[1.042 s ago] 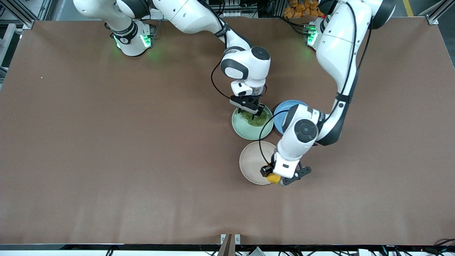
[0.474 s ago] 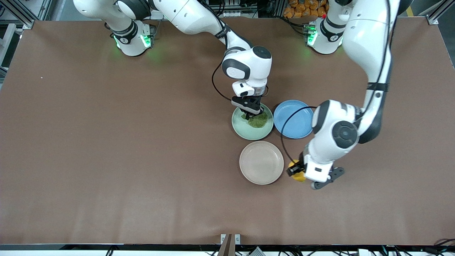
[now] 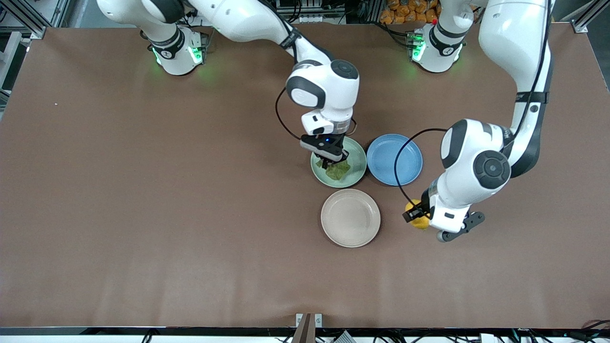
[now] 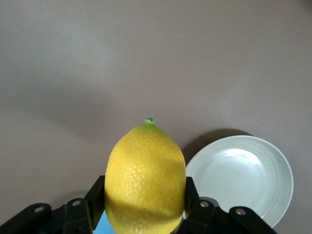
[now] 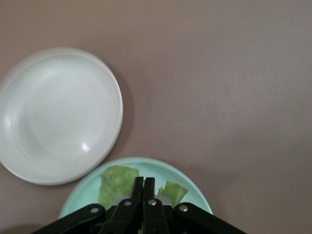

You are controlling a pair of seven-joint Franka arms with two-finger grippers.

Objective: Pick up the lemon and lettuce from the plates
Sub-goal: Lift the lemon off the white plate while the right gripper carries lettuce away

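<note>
The yellow lemon (image 3: pixel 420 222) (image 4: pixel 145 175) is up in the air, and my left gripper (image 3: pixel 415 217) (image 4: pixel 144 199) is shut on it. It hangs over bare table beside the beige plate (image 3: pixel 350 217) (image 4: pixel 243 175), toward the left arm's end. That plate has nothing on it. My right gripper (image 3: pixel 330 163) (image 5: pixel 144 183) is over the mint green plate (image 3: pixel 355 177) (image 5: pixel 197 195). Its fingers are pressed together on the crinkled green lettuce (image 3: pixel 338 171) (image 5: pixel 114 187), which droops just above the plate.
A blue plate (image 3: pixel 394 159) with nothing on it lies beside the mint one, toward the left arm's end. The beige plate (image 5: pixel 58 114) is nearer the front camera than both. Brown table surface stretches all around.
My left arm carried the lemon off the beige plate toward its own end of the table. My right gripper shut on the lettuce and rose slightly.
</note>
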